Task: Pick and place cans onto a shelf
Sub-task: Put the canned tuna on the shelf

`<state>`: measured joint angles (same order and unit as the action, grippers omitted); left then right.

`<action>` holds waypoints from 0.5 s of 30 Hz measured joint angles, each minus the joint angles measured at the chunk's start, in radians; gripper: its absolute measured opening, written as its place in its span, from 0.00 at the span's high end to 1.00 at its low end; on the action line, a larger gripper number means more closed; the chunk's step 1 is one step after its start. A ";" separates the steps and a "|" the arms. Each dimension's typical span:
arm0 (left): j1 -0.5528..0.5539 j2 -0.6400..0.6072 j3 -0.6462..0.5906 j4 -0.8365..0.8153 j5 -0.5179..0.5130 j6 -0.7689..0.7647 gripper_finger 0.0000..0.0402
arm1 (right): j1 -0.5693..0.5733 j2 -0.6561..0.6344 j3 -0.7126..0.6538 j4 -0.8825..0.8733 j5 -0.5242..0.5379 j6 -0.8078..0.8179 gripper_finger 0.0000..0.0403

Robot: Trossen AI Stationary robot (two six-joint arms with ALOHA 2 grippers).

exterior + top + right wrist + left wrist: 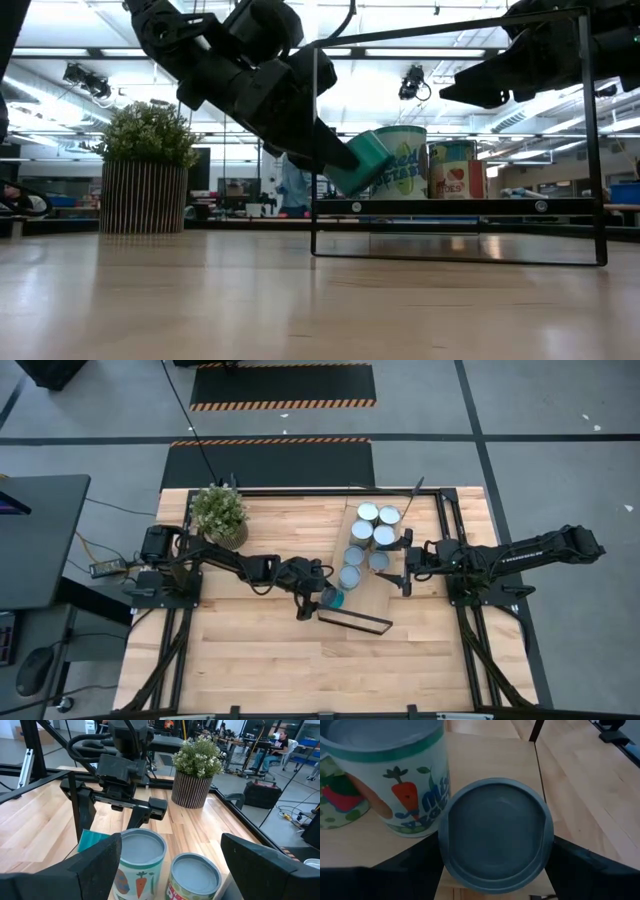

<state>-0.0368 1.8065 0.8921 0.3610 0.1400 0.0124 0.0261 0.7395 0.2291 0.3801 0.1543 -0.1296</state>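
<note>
Left gripper [327,600] holds tilted teal can [333,599] above shelf [368,596].

Grey floor [560,420] all around, dark mats with orange-black striped edges [283,387] beyond the table. Long ceiling lights [100,45] glowing overhead. Dark desk [35,540] off to one side. Seated person [274,747] far back among workbenches.

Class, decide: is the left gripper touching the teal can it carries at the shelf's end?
Touching. In the left wrist view, the left gripper's dark fingers press both sides of the can; the low view shows it tilted, clamped above the table.
</note>
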 joint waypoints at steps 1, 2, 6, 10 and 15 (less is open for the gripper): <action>0.000 0.000 0.000 0.000 -0.006 0.000 0.25 | 0.000 0.000 0.000 0.000 0.000 0.003 0.13; 0.000 0.000 0.000 -0.001 -0.006 0.000 0.25 | 0.000 0.000 0.000 -0.001 0.000 0.004 0.13; -0.014 0.000 0.000 -0.007 -0.031 0.000 0.25 | 0.000 0.000 0.000 -0.005 0.000 0.001 0.13; -0.046 0.000 0.001 -0.021 -0.141 0.027 0.22 | 0.000 0.000 0.000 -0.004 0.000 -0.002 0.13; -0.059 -0.001 0.002 -0.023 -0.148 0.080 0.21 | 0.000 0.000 0.000 -0.004 0.000 -0.003 0.13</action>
<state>-0.0959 1.8057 0.8936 0.3381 -0.0084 0.0920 0.0261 0.7395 0.2291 0.3763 0.1543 -0.1326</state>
